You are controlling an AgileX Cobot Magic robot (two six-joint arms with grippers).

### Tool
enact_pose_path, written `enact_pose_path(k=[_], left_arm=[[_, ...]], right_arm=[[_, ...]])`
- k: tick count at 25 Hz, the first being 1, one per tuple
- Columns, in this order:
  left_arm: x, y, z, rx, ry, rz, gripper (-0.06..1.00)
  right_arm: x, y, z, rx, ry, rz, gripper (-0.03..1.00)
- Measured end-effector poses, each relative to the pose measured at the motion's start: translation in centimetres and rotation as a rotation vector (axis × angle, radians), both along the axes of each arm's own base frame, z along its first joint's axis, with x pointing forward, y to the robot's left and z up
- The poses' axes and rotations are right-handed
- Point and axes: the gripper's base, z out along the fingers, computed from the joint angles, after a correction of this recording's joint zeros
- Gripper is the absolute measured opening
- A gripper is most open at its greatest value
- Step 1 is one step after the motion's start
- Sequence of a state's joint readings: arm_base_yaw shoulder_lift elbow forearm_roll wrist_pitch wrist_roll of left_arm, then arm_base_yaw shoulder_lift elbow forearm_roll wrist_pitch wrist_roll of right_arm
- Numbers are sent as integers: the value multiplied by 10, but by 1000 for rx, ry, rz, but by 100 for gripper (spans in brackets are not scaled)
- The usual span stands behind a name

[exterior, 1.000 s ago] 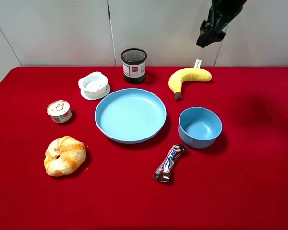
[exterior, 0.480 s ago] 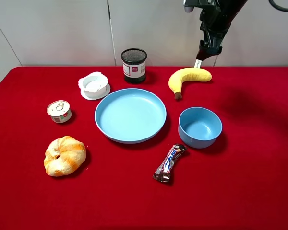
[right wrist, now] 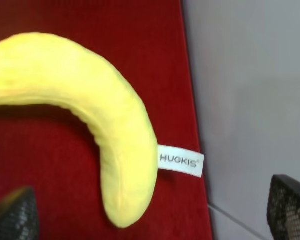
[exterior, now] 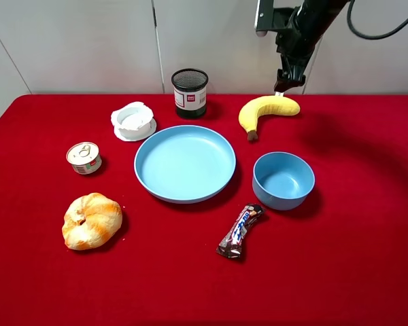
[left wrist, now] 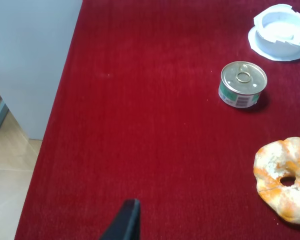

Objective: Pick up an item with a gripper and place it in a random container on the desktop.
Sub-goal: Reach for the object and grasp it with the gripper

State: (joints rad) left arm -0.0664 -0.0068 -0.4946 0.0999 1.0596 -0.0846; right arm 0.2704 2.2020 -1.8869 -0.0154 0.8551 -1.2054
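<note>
The yellow plush banana [exterior: 266, 111] lies on the red cloth desktop [exterior: 367, 238] at the back, right of centre, its brown stem tip toward the front. In the right wrist view the banana [right wrist: 105, 120] and its white tag [right wrist: 180, 160] fill the frame. My right gripper [exterior: 287, 80] hangs just above the banana's tag end, next to the back wall; its two fingertips stand wide apart on either side of that end [right wrist: 151, 211], open and empty. The large light-blue plate [exterior: 185, 198] sits mid-table, empty. Of my left gripper, only one black fingertip [left wrist: 125, 222] shows.
A smaller deep blue bowl [exterior: 283, 180] stands in front of the banana. A black mesh cup [exterior: 190, 93], a white dish [exterior: 133, 121], a tin can [exterior: 84, 157], a croissant [exterior: 92, 220] and a chocolate bar [exterior: 239, 231] surround the plate. The wall is close behind the banana.
My right gripper has come down and slightly left, from high by the wall to just above the banana's tag end. Nothing on the table has moved.
</note>
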Motion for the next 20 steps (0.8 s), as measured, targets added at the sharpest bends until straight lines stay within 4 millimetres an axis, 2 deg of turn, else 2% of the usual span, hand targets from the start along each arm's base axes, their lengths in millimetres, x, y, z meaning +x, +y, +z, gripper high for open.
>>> enact_pose_path(k=[6,20], left_arm=[[0,0,0,0,0,0,98],[0,0,0,0,0,0,98]], right_arm=[[14,-4,-24,-15,-21,25,69],[27,-12,-72,-28,-3,39,69]])
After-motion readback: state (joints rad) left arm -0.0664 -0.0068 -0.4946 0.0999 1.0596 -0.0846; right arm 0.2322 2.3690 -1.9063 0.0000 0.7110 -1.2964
